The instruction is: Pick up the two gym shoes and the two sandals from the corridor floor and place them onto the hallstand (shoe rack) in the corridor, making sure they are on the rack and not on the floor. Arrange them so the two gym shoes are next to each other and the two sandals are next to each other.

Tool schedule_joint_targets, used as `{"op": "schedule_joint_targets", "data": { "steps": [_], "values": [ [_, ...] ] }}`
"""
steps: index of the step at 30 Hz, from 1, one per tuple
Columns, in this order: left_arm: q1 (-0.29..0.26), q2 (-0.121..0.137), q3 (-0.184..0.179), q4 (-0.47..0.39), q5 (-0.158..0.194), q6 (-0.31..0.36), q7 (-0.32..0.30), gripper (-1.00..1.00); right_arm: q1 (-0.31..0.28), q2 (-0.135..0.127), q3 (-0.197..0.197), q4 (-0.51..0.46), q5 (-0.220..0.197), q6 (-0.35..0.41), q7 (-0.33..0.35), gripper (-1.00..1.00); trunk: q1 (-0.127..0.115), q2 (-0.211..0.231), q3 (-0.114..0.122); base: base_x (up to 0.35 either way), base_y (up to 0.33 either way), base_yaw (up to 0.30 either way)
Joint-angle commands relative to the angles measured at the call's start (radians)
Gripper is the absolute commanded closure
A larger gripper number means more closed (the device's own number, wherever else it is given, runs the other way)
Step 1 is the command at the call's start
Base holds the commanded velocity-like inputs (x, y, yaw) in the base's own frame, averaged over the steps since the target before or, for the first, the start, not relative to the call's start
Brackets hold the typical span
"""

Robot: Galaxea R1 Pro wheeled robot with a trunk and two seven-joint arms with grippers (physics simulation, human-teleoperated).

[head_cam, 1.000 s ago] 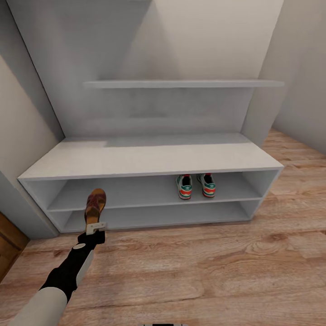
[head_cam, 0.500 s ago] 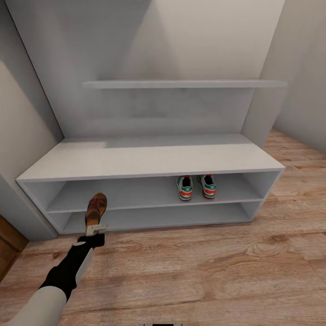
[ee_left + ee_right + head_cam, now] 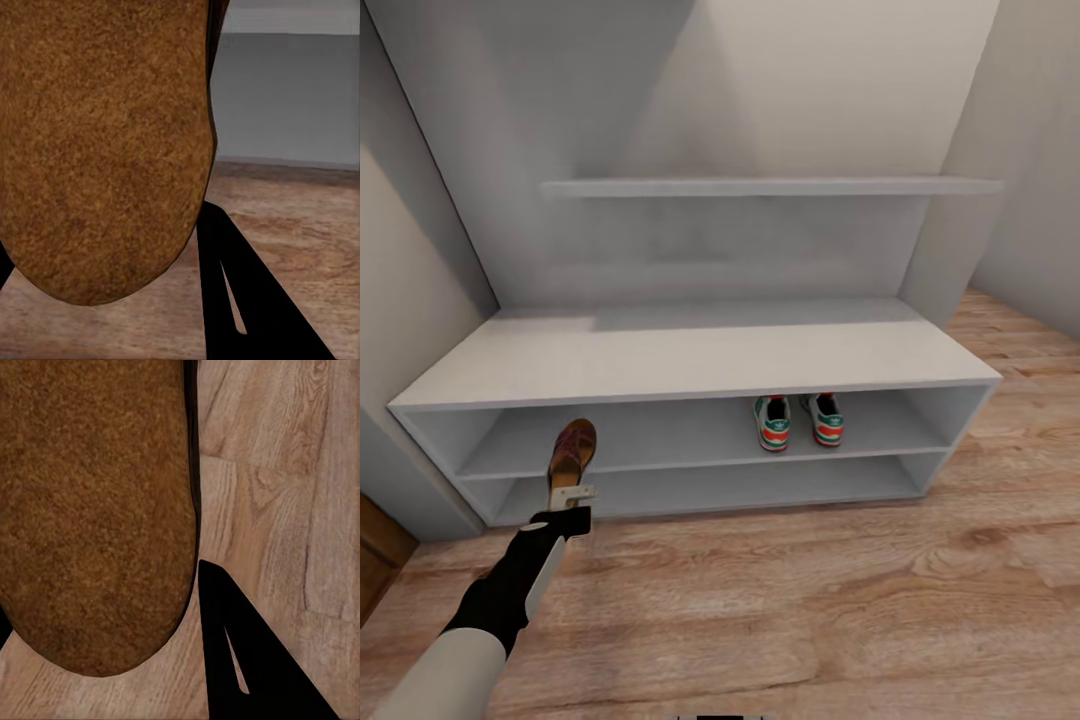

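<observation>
- Sandal (image 3: 572,452) in the left gripper (image 3: 571,497): brown leather, tan footbed, dark straps. Gripper clamps its heel end, toe points toward the hallstand (image 3: 690,362), held off the floor (image 3: 810,600) in front of the shelves' left part.
- L wrist view: grainy brown sole (image 3: 105,142) close up, one dark finger (image 3: 247,300) beside it, grey hallstand and wood planks behind.
- R wrist view: second sandal (image 3: 94,510), same brown grainy surface, w/ a dark finger (image 3: 247,660) of the right gripper alongside, plank floor behind. Looks pinched, but can't tell for sure if the jaws are shut on it.
- Gym shoes (image 3: 798,421): cream w/ green stripes, red heels, side by side on the upper shelf, right of centre, heels facing out.
- Vs 1 s ago: whole view shifted a bit (camera moved); sandal still at about the same tilt and height. Gym shoes unchanged on the shelf.
</observation>
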Motion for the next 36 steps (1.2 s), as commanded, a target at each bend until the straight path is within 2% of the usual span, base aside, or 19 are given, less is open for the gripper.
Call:
{"op": "schedule_joint_targets", "data": {
  "steps": [1, 10, 21, 29, 36],
  "values": [
    [0.000, 0.001, -0.001, -0.003, 0.006, 0.006, 0.005, 1.00, -0.003, 0.000, 0.007, 0.002, -0.011, 0.004, 0.002, 1.00, 0.000, 0.000, -0.001, 0.170, 0.066, 0.000],
    [0.000, 0.002, -0.001, -0.003, 0.007, 0.006, 0.005, 1.00, -0.003, 0.000, 0.007, 0.002, -0.011, 0.004, 0.002, 1.00, 0.000, 0.000, -0.001, 0.040, 0.013, 0.000],
    [0.000, 0.000, -0.001, -0.002, 0.008, 0.006, 0.005, 1.00, -0.003, 0.000, 0.007, 0.002, -0.011, 0.004, 0.002, 1.00, 0.000, 0.000, -0.001, 0.276, 0.050, 0.000],
    [0.000, 0.000, -0.001, -0.003, 0.008, 0.006, 0.005, 1.00, -0.003, 0.000, 0.007, 0.002, -0.011, 0.004, 0.002, 1.00, 0.000, 0.000, -0.001, 0.057, 0.005, 0.000],
    [0.000, 0.000, -0.001, -0.003, 0.008, 0.006, 0.005, 1.00, -0.003, 0.000, 0.006, 0.002, -0.011, 0.004, 0.002, 1.00, 0.000, 0.000, -0.001, 0.253, 0.089, 0.000]
  ]
}}
